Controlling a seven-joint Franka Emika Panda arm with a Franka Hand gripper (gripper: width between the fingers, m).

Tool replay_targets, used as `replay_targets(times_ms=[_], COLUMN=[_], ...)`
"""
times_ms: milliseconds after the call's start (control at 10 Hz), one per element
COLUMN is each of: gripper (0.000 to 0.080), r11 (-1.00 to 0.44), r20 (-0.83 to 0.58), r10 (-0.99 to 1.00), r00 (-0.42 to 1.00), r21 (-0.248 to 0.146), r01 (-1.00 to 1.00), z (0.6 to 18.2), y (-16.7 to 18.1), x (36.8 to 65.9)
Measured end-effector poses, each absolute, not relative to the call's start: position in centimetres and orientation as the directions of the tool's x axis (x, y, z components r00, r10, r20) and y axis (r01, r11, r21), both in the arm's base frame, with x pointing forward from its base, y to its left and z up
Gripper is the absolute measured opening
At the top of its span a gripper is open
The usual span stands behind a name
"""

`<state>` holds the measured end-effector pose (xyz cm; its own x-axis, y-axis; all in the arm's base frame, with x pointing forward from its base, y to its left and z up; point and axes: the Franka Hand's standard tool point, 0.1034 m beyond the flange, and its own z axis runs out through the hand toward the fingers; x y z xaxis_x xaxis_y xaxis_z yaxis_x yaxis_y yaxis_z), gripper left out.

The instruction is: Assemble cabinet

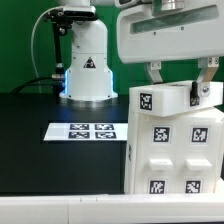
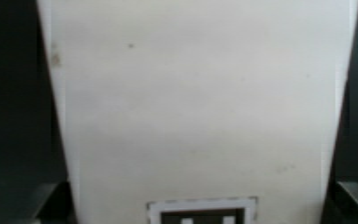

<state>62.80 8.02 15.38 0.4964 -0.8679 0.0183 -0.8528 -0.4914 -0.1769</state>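
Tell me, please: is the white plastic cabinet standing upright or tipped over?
Upright. In the exterior view the white plastic box-shaped cabinet stands tall on the black table, its tagged face vertical and its edges straight.

A black table (image 1: 40, 140) is filling the exterior view, its pale front edge running along six o'clock. The marker board (image 1: 88, 131) is lying flat at its centre. The white robot pedestal (image 1: 87, 62) is standing at twelve o'clock. The white cabinet (image 1: 175, 140) is sitting upright at four o'clock, just beside the board.
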Motion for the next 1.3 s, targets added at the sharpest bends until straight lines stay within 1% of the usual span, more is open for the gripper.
replay_targets(times_ms=[100,200,300,400,500,600,800,900,1000,1300], gripper=[0.0557,0.0557,0.0557,0.0557,0.0557,0.0557,0.0557,0.0557,0.0557,0.0557], r11=[-0.374,-0.185,-0.036,0.089,0.158,0.175,0.298,0.448,0.464,0.413], r20=[-0.017,-0.074,-0.111,-0.142,-0.159,-0.163,-0.203,-0.260,-0.271,-0.263], r10=[-0.924,-0.977,-0.992,-0.988,-0.979,-0.976,-0.943,-0.878,-0.867,-0.892], r00=[0.383,0.200,0.055,-0.064,-0.129,-0.146,-0.264,-0.403,-0.417,-0.368], r21=[-0.179,-0.170,-0.163,-0.175,-0.184,-0.180,-0.160,-0.144,-0.138,-0.145], r01=[-0.910,-0.968,-0.986,-0.981,-0.970,-0.968,-0.941,-0.882,-0.875,-0.899], z=[15.36,15.36,15.37,15.40,15.41,15.41,15.39,15.24,15.23,15.21], y=[8.13,8.42,8.70,8.90,8.96,8.94,8.97,8.67,8.59,8.68], x=[62.71,62.55,62.59,62.80,62.95,62.95,63.00,63.09,63.09,63.00])
